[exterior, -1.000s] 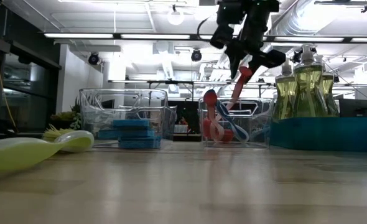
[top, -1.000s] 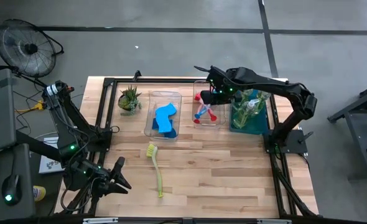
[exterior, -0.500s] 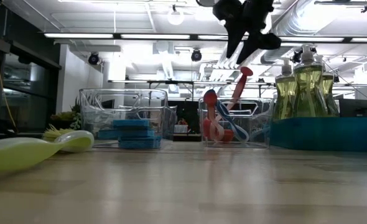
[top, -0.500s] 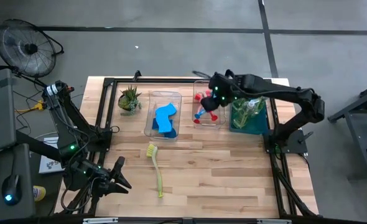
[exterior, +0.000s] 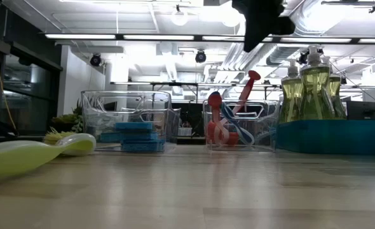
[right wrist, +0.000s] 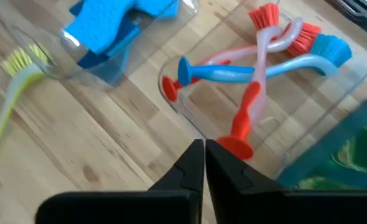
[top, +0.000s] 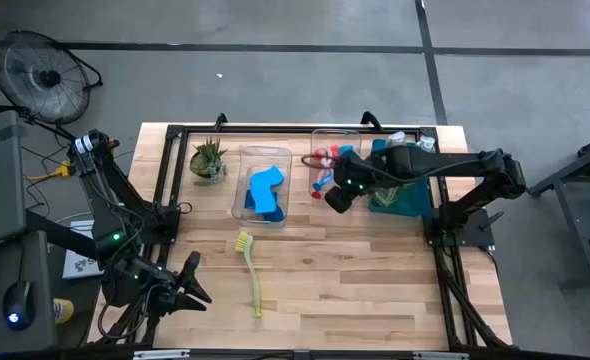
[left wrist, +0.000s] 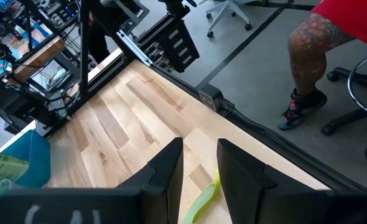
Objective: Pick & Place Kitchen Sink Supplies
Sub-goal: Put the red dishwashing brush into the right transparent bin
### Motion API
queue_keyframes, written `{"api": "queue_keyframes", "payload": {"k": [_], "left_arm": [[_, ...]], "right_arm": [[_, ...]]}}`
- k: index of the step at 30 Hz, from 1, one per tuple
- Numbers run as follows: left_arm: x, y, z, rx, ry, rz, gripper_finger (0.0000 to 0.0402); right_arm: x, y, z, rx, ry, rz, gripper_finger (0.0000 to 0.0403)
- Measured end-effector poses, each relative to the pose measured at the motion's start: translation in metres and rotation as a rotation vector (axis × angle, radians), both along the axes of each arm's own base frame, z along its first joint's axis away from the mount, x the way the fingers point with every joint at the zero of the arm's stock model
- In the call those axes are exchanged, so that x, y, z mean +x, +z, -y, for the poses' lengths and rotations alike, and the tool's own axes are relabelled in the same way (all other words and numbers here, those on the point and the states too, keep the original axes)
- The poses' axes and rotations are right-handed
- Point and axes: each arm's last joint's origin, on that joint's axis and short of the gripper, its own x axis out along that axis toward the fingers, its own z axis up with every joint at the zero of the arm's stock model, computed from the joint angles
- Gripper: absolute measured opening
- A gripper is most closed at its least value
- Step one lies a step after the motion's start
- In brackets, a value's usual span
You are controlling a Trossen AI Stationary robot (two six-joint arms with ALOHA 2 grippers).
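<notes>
Right gripper closed, empty; yellow-green dish brush well away: light, stiff, slick; grasp mid-handle.

Bare table front lies open; yellow-green brush crosses left-centre.

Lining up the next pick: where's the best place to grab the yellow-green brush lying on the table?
Grip the yellow-green brush mid-handle, coming straight down. It lies flat on open wood, bristles toward the bins, and the slim handle likely fits the gripper better than the bristly head.
</notes>
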Motion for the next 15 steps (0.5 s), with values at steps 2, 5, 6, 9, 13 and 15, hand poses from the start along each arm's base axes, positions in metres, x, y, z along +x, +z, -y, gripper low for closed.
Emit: {"api": "queue_keyframes", "payload": {"k": [2,5,6,9,13,15], "left_arm": [[0.000,0.000,0.000,0.001,0.001,0.001,0.0095],[0.000,0.000,0.000,0.002,0.005,0.003,0.0095],[0.000,0.000,0.000,0.002,0.005,0.003,0.0095],[0.000,0.000,0.000,0.002,0.006,0.003,0.0095],[0.000,0.000,0.000,0.002,0.011,0.005,0.0095],[0.000,0.000,0.000,-0.001,0.020,0.006,0.0095]], "right_arm": [[-0.002,-0.001,-0.008,-0.014,0.001,-0.019,0.0006],[-0.003,-0.005,-0.016,-0.042,-0.008,-0.040,0.0006],[-0.003,-0.008,-0.018,-0.051,-0.010,-0.049,0.0003],[-0.004,-0.020,-0.017,-0.024,-0.022,-0.073,0.0003],[-0.004,-0.039,-0.016,-0.019,-0.033,-0.103,0.0001],[-0.005,-0.043,-0.015,-0.022,-0.044,-0.111,0.0001]]}}
